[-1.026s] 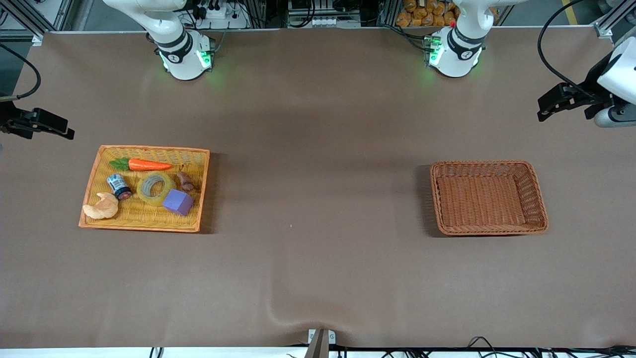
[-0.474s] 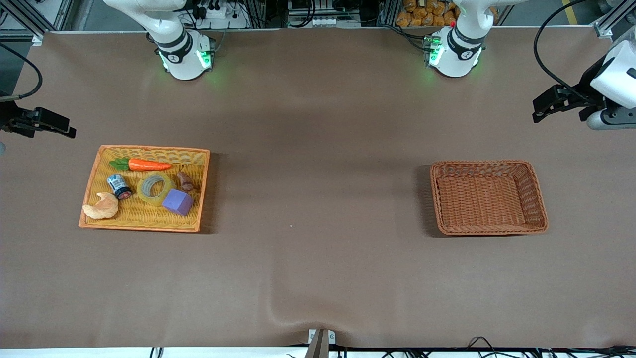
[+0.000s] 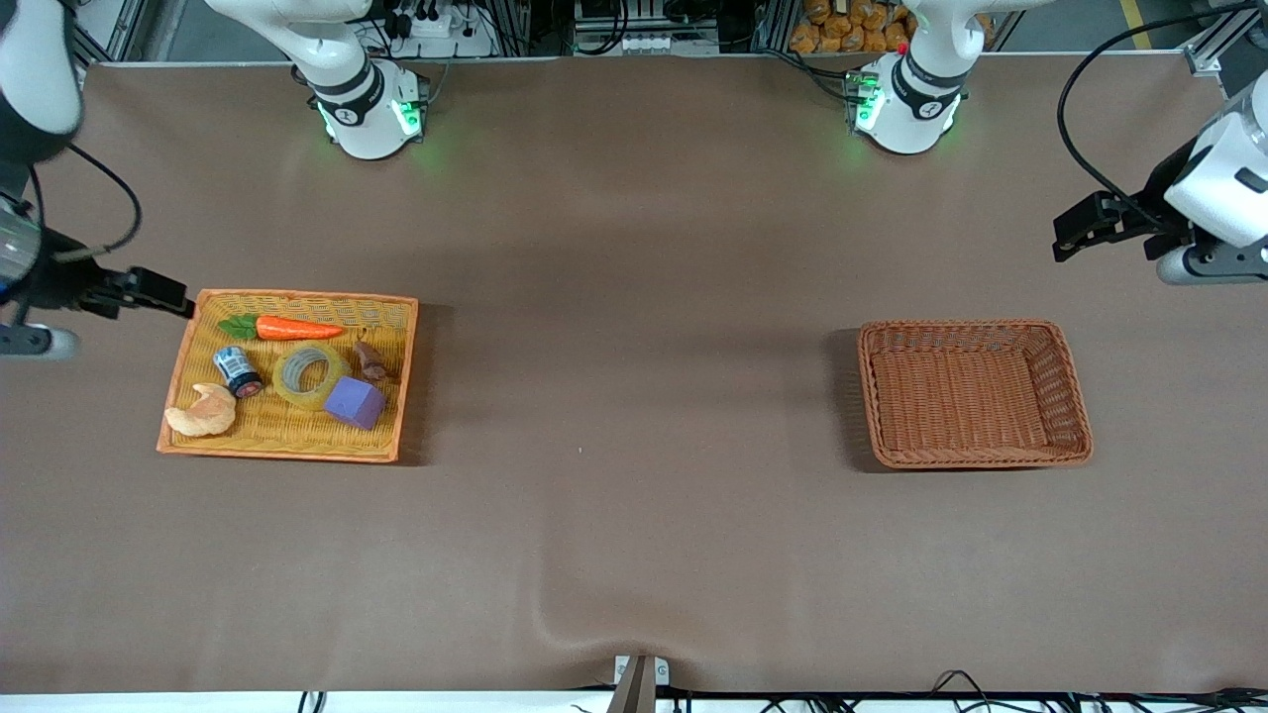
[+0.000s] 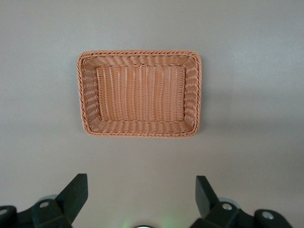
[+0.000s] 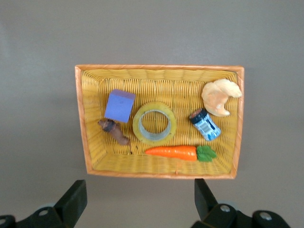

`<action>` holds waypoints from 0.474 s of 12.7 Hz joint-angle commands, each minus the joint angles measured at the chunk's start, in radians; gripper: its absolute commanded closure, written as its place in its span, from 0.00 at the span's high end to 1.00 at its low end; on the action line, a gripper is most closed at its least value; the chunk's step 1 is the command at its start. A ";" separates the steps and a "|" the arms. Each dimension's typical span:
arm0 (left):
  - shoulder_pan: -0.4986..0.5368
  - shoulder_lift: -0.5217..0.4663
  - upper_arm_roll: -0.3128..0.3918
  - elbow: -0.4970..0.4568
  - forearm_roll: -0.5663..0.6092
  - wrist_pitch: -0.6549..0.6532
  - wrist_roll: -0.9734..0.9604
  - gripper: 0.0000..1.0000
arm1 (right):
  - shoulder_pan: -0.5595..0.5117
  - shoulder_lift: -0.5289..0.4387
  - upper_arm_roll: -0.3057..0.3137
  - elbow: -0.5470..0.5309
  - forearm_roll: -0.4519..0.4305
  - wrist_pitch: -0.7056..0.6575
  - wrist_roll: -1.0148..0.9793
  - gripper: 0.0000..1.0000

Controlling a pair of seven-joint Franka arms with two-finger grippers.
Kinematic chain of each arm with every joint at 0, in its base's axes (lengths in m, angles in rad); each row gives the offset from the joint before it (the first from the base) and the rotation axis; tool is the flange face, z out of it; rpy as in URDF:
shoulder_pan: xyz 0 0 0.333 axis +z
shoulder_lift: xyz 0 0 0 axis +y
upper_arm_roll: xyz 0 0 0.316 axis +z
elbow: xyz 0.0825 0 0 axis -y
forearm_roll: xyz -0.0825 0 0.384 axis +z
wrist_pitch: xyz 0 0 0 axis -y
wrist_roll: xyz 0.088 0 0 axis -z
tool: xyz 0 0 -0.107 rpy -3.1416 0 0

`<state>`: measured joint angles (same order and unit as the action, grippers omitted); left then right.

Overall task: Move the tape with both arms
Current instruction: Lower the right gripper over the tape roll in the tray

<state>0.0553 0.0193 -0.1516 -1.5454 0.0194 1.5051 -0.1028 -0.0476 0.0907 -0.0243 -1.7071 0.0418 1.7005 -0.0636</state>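
Note:
The tape [image 3: 310, 374], a yellowish ring with a grey-white core, lies flat in the middle of the yellow wicker tray [image 3: 297, 296]. It also shows in the right wrist view [image 5: 155, 123]. My right gripper [image 3: 158, 294] is open and empty, in the air by the tray's corner at the right arm's end of the table; its jaws stand wide apart in the right wrist view [image 5: 139, 191]. My left gripper [image 3: 1075, 230] is open and empty over bare table near the brown wicker basket [image 3: 976, 330], with its jaws spread wide in the left wrist view [image 4: 141, 187].
In the tray with the tape are a carrot [image 3: 287, 328], a blue-labelled can [image 3: 237, 370], a croissant [image 3: 202, 412], a purple block [image 3: 355, 402] touching the tape, and a small brown piece [image 3: 369, 360]. The brown basket [image 4: 140, 53] holds nothing.
My right gripper has moved in toward the yellow tray's corner, and more of the right arm shows. My left gripper has shifted slightly toward the middle of the table.

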 commanded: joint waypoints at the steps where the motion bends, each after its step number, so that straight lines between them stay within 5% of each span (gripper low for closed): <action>1: 0.005 0.022 0.000 0.036 -0.016 -0.020 0.023 1.00 | -0.008 0.001 0.003 -0.150 0.007 0.117 -0.077 1.00; 6: 0.011 0.021 0.001 0.036 -0.016 -0.020 0.015 1.00 | -0.001 0.118 0.003 -0.228 -0.013 0.250 -0.287 1.00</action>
<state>0.0637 0.0334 -0.1481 -1.5347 0.0194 1.5044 -0.1028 -0.0477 0.1878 -0.0260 -1.9034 0.0362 1.8948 -0.2859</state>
